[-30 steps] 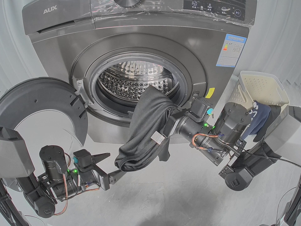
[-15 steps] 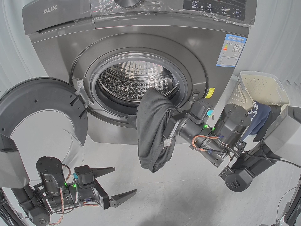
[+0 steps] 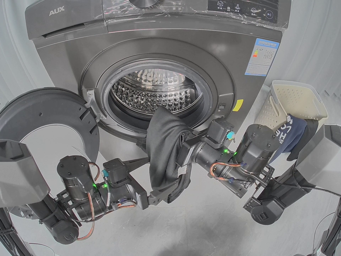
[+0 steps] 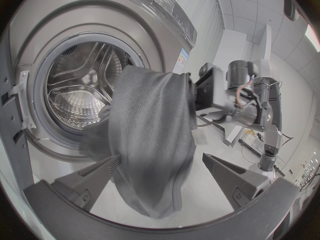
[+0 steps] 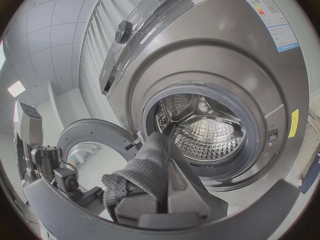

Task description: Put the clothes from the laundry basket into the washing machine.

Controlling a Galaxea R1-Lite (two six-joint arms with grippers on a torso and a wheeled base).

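Garment status: dark grey mesh garment (image 3: 165, 143) hangs before the washing machine (image 3: 170, 43), its upper fold level with the lower rim of the drum (image 3: 152, 93) mouth. Contact with the rim cannot be told. The rest droops toward the floor.

Right gripper (image 5: 163, 184): fingers pressed together on the garment's upper part, cloth bunched over them, just outside the drum mouth.

Left gripper (image 4: 159, 159): low, in front of the machine, fingers (image 4: 100, 170) spread wide, one on each side of the garment's hanging lower part. One fingertip sits against the cloth edge, the other stands apart from it.

Door (image 3: 46, 114): swung fully open at the machine's left side.

Laundry basket (image 3: 298, 96): at the machine's right side. Navy garment (image 3: 289, 132) and black garment (image 3: 307, 132) are draped over its front rim.
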